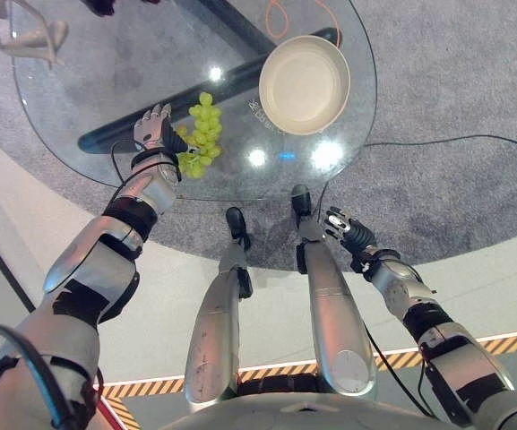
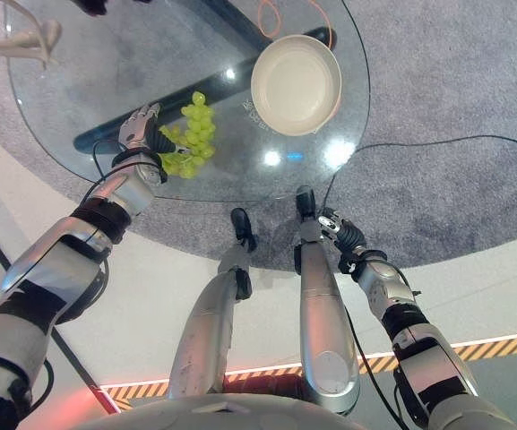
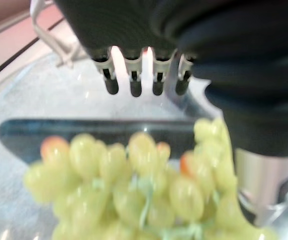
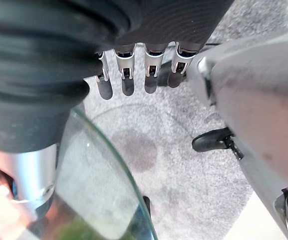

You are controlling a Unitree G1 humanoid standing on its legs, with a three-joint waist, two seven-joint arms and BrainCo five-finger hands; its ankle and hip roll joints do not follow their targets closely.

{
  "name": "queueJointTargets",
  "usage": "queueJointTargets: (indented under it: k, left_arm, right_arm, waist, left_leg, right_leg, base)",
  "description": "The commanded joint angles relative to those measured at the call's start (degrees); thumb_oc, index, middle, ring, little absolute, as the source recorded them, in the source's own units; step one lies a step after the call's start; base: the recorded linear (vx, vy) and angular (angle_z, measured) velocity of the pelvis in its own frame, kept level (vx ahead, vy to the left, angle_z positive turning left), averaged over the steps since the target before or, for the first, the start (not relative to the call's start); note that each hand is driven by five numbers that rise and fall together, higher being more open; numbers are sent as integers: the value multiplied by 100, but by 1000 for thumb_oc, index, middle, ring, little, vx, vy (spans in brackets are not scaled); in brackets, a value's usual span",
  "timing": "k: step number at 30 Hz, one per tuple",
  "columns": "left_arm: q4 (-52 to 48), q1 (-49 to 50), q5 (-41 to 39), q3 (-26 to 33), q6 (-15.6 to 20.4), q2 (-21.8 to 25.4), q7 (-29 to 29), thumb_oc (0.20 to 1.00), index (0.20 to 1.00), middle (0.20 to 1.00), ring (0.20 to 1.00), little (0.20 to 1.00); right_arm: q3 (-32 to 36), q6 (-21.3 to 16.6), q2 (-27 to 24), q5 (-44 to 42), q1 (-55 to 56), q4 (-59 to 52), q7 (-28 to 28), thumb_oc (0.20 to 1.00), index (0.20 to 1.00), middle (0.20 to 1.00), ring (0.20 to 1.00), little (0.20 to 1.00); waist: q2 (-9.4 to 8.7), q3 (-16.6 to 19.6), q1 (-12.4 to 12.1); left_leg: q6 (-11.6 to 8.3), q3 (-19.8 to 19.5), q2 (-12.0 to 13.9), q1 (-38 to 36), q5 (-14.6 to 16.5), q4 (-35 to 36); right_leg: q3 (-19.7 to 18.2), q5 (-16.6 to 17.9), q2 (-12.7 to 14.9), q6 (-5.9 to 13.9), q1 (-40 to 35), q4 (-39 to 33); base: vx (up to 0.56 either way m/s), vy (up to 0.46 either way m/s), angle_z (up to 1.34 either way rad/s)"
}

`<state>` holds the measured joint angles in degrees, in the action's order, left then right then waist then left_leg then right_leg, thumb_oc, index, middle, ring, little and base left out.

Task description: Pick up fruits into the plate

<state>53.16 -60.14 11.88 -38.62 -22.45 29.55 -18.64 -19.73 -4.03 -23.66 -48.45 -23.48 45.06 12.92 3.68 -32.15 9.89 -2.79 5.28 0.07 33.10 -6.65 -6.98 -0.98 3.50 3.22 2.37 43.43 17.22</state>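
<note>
The bunch of green grapes [image 1: 199, 134] lies on the glass worktop [image 1: 106, 81], well apart from the cream plate [image 1: 305, 85] that stands nearer the worktop's right edge. The left hand [image 1: 156, 128] hovers just beside the bunch, its fingers [image 3: 132, 80] straight and spread, holding nothing. The right hand [image 1: 348, 230] hovers open and empty, higher than the worktop and just off its near edge. To grasp well, the left hand should probably come down over the middle of the cluster, near the stem, and curl gently, since loose grapes could roll off or crush.
</note>
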Motion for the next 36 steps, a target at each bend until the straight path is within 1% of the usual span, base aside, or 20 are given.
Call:
queueJointTargets:
  k: [1,2,6,12,13,15,20,21,22,24,36]
  left_arm:
    - [382,-208,237,82,-228,176,-39,1000,1000,1000,1000,1000]
    - [534,-293,152,56,-357,183,8,1000,1000,1000,1000,1000]
    - [706,-301,124,37,-576,175,36,1000,1000,1000,1000,1000]
    - [940,-306,18,6,-733,181,-102,1000,1000,1000,1000,1000]
    - [1024,-317,4,29,-811,177,-162,1000,1000,1000,1000,1000]
    - [1110,-340,13,38,-903,212,-191,1000,1000,1000,1000,1000]
    - [1297,-448,-74,17,-999,339,-196,1000,1000,1000,1000,1000]
    - [1319,-439,-66,14,-979,354,-118,827,827,827,827,827]
    - [1316,-425,-62,-9,-935,361,-79,200,200,200,200,200]
    - [1303,-390,-69,-5,-902,356,7,200,200,200,200,200]
    - [1152,-321,-198,-68,-712,274,-45,200,200,200,200,200]
  right_arm:
    - [-103,-171,205,-260,183,-399,64,1000,1000,1000,1000,1000]
    - [-123,-200,210,-356,164,-495,85,1000,1000,1000,1000,1000]
    - [-141,-234,227,-458,153,-628,136,1000,1000,1000,1000,1000]
    - [-180,-267,216,-726,110,-824,164,1000,1000,1000,1000,1000]
    - [-185,-278,222,-780,121,-909,182,1000,1000,1000,1000,1000]
    - [-191,-253,198,-876,139,-1070,161,1000,1000,1000,1000,1000]
    - [-187,-269,153,-1028,191,-1265,196,1000,1000,1000,1000,1000]
    - [-189,-279,151,-1064,206,-1293,183,1000,1000,1000,1000,1000]
    - [-191,-288,149,-1084,228,-1320,177,1000,1000,1000,1000,1000]
    - [-184,-294,146,-1100,246,-1360,178,1000,1000,1000,1000,1000]
    - [-216,-241,122,-1164,53,-1384,159,1000,1000,1000,1000,1000]
  waist:
    - [-266,235,-27]
    - [-308,235,-4]
    - [-361,235,16]
    - [-424,235,21]
    - [-446,235,33]
    - [-476,235,46]
    - [-519,235,71]
    - [-521,235,65]
    - [-524,235,59]
    - [-524,235,51]
    - [-519,235,6]
  left_leg:
    - [97,-117,-195,394,611,-884]
    - [87,-94,-176,567,602,-938]
    - [68,-93,-166,797,598,-1018]
    - [36,-101,-161,1089,593,-1146]
    - [26,-99,-155,1193,598,-1202]
    - [13,-96,-150,1340,605,-1286]
    - [6,-96,-133,1636,648,-1478]
    - [6,-107,-131,1695,658,-1526]
    - [4,-123,-133,1747,666,-1565]
    - [23,-146,-140,1803,676,-1588]
    - [40,-212,-187,1859,675,-1563]
  right_leg:
    - [159,-208,-185,150,-69,242]
    - [152,-196,-213,150,92,281]
    - [139,-176,-244,155,290,321]
    - [162,-165,-259,166,536,407]
    - [167,-165,-264,170,629,448]
    - [180,-159,-263,176,759,496]
    - [198,-177,-269,190,1035,644]
    - [200,-176,-269,194,1085,673]
    - [200,-176,-269,201,1131,709]
    - [194,-186,-288,205,1208,765]
    - [202,-148,-327,217,1289,758]
  base:
    - [-19,-9,-5]
    - [0,0,0]
    - [-1,-2,-1]
    - [0,-1,-1]
    - [0,0,0]
    - [0,0,0]
    - [5,12,-4]
    - [14,20,-5]
    - [20,7,-4]
    - [0,0,0]
    - [3,10,-6]
